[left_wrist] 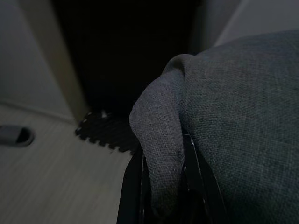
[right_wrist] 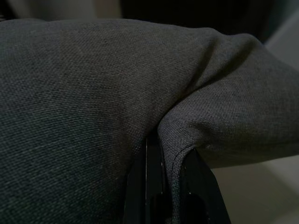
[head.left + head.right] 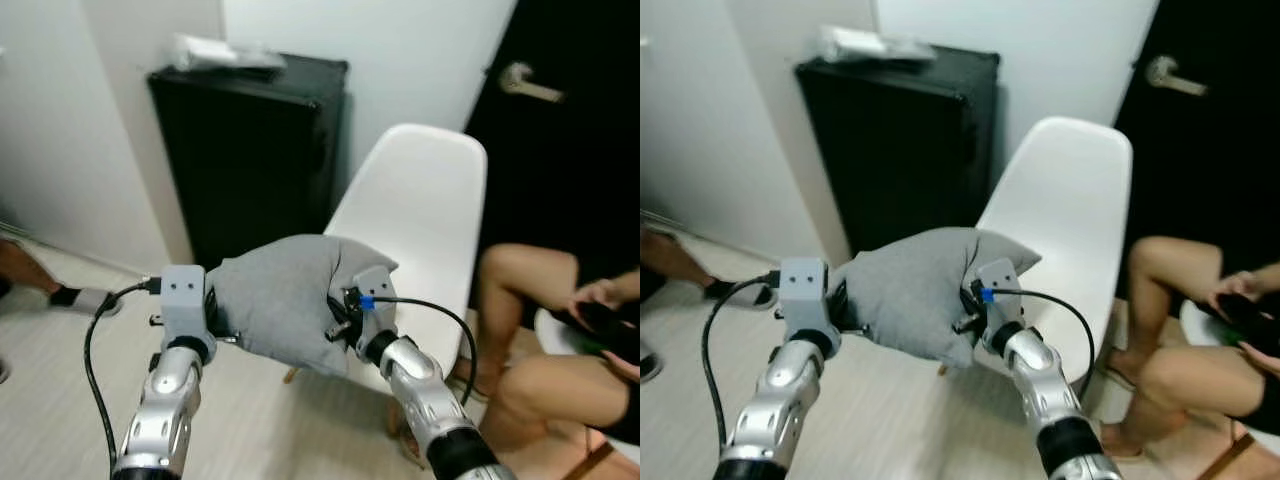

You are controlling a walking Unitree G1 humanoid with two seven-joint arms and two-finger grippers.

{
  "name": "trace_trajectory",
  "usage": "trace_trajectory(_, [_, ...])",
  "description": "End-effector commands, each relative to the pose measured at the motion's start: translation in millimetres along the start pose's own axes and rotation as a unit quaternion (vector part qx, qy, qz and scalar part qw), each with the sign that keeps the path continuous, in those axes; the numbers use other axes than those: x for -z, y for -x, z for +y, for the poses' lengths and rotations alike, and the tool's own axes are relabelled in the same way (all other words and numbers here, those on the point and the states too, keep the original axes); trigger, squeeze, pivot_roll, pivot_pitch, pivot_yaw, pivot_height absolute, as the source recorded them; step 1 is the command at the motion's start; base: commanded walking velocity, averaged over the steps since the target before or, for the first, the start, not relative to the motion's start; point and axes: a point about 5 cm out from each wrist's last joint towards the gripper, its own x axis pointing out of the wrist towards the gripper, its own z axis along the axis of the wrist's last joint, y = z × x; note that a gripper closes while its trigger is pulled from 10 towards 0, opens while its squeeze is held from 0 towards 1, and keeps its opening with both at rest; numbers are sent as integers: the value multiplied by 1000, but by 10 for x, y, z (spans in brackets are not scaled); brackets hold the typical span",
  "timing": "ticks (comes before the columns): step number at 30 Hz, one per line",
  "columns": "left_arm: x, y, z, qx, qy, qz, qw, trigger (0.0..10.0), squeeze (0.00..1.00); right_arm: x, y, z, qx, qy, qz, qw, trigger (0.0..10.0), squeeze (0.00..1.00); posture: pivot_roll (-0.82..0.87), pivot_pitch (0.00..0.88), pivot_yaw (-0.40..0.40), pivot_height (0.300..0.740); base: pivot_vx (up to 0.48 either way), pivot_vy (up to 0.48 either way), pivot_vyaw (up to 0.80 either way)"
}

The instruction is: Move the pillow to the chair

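Jaws of left gripper and right gripper clamped on grey pillow (one edge each), before white chair.

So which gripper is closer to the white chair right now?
Right. The right gripper clamps the pillow over the white chair; the left gripper grips the pillow's left side.

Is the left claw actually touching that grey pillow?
Touching. In the left wrist view the left gripper pinches a fold of the grey pillow between its black fingers.

Head stereo pair looks fwd/down, shares chair; wrist cams close-up on pillow.
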Motion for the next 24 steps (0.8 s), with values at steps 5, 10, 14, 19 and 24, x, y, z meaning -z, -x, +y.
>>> trace_trajectory(5, [-73,-8,-40,12,-4,-20,1000,10000,0,-51,-46,94,-23,7,-13,1000,10000,0,81,60,-13,740,0,0,-800])
trace_trajectory(10, [-89,2,-6,6,-5,-24,1000,10000,0,-51,-49,95,-27,9,-12,1000,10000,0,82,56,-17,740,0,0,-800])
trace_trajectory(14, [-89,4,5,4,-5,-25,1000,10000,0,-49,-50,97,-28,9,-11,1000,10000,0,82,54,-18,740,0,0,-800])
trace_trajectory(19, [-94,2,11,4,-6,-28,1000,10000,0,-59,-51,111,-32,1,-19,999,10000,0,81,55,-17,740,0,0,-604])
trace_trajectory(24, [-124,10,0,12,-6,-43,999,10000,0,-48,-48,148,-43,10,-18,999,10000,0,82,59,-15,740,0,0,0])
